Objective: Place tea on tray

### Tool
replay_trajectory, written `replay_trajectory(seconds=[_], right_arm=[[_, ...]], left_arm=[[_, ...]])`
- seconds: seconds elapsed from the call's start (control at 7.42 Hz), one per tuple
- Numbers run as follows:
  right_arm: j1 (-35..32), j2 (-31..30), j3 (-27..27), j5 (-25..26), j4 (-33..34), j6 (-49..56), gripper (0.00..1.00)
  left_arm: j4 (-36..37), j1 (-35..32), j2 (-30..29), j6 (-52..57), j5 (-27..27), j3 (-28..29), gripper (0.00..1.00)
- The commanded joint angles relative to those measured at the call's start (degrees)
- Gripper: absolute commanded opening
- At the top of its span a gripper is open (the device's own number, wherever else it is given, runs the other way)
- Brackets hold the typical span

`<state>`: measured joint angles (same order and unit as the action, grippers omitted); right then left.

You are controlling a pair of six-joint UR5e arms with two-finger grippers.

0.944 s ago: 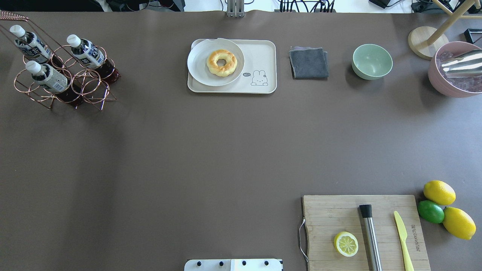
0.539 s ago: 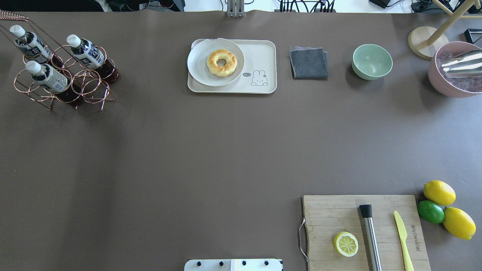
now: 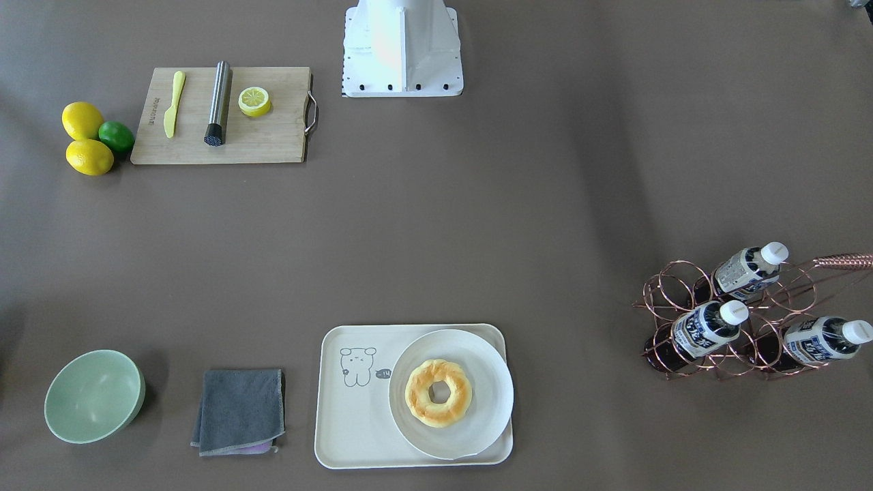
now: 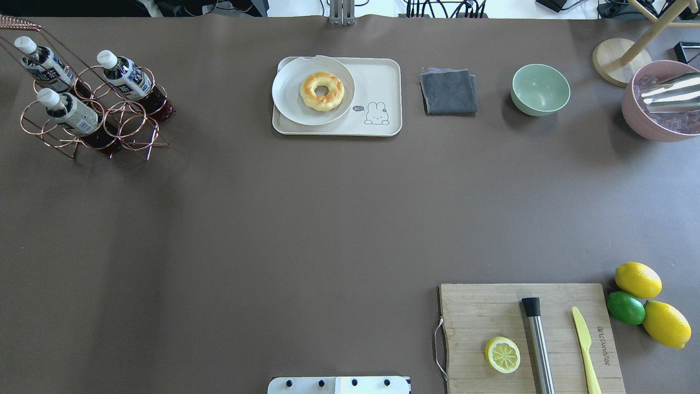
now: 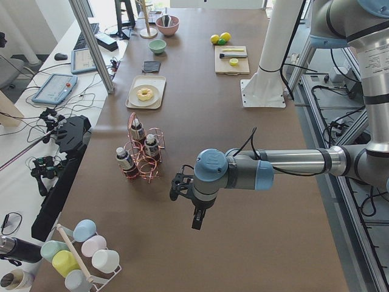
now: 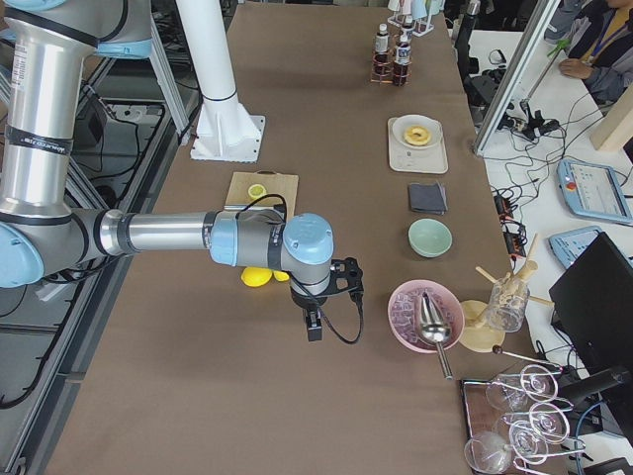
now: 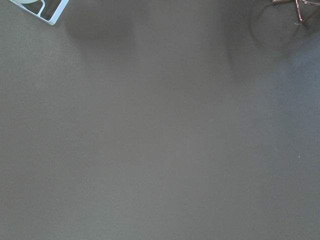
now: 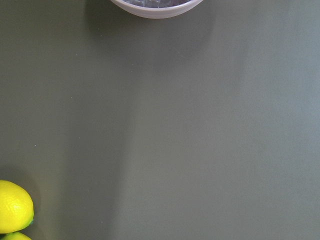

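Note:
Three alike tea bottles, one of them the tea (image 4: 127, 74) (image 3: 706, 327), stand upright in a copper wire rack (image 4: 131, 123) at the table's far left. The cream tray (image 4: 377, 82) (image 3: 348, 423) with a bear drawing lies far centre. My left gripper (image 5: 197, 222) shows only in the exterior left view, above bare table beside the rack; I cannot tell if it is open or shut. My right gripper (image 6: 313, 329) shows only in the exterior right view, near the pink bowl; I cannot tell its state either.
A white plate (image 4: 295, 104) with a doughnut (image 4: 322, 91) fills the tray's left half. A grey cloth (image 4: 448, 91), green bowl (image 4: 540, 89) and pink ice bowl (image 4: 651, 126) lie to its right. A cutting board (image 4: 476, 312) and lemons (image 4: 637, 279) sit near right.

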<state>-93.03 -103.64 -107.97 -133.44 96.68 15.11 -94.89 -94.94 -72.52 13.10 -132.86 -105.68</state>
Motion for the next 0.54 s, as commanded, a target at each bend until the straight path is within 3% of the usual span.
replay_trajectory(seconds=[0.0,0.4], right_arm=[[0.0,-0.1,0.0,-1.0,-0.1,-0.3,1.00],[0.0,-0.1,-0.2,-1.0,-0.1,-0.2,1.00]], left_arm=[[-0.1,0.0,-0.1,-0.2,-0.2,0.0,0.97],[0.0,0.0,-0.1,-0.1,0.1,0.0,0.97]])
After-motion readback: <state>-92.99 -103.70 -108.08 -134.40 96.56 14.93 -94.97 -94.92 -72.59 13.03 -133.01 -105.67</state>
